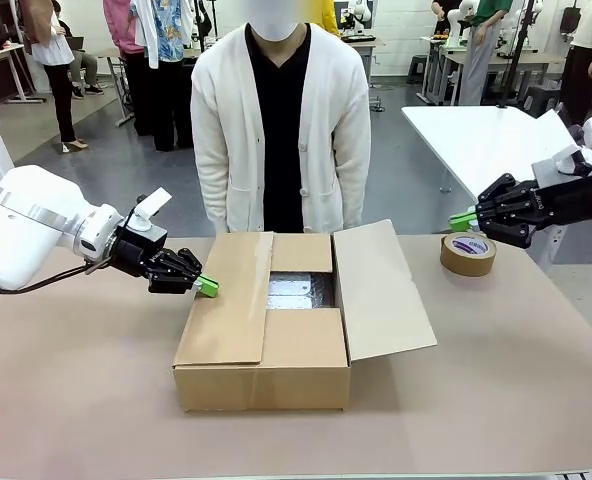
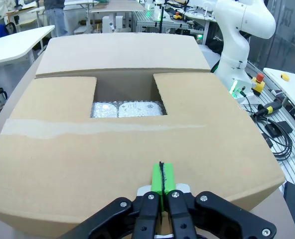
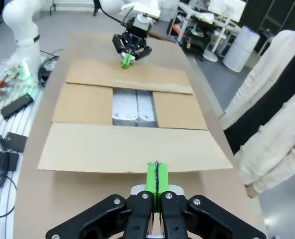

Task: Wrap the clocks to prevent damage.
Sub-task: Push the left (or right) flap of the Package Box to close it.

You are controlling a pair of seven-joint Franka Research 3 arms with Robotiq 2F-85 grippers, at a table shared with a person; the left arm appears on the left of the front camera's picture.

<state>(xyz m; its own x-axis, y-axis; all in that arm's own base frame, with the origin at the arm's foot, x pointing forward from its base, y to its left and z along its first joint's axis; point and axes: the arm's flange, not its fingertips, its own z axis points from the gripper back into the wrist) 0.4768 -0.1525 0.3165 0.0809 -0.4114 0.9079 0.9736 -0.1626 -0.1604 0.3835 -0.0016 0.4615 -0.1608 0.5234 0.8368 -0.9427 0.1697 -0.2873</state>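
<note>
A matt pinkish-brown table (image 1: 66, 400) is taking up the near half of the front view. A brown cardboard box (image 1: 266, 385) is sitting close to the middle of the table. The box's near and far flaps are lying folded in. Its left flap is lying over the top, and its right flap is spreading outward toward the table's right edge. Through the gap between the flaps, silver bubble-wrapped bundles (image 1: 298, 292) are lying inside the box, two of them side by side in the left wrist view.

The left gripper (image 1: 208, 286) is reaching in from the table's left edge. Its green-padded fingers (image 2: 156, 179) are pressing together on nothing, with their tips sitting at the outer edge of the left flap. Whether they are touching the cardboard I cannot tell.

Farther back, toward the far right corner, a roll of brown packing tape (image 1: 467, 255) is lying flat on the table. The right gripper (image 1: 462, 219) is hovering just above it, its fingers also pressing together and holding nothing.

At the far edge, a person in a white cardigan over a black top (image 1: 226, 130) is standing facing the box with arms hanging down. Behind the person, a grey floor (image 1: 106, 170) is running back through a workshop room, where white tables (image 1: 486, 140) are standing and other people are gathering along the back.
</note>
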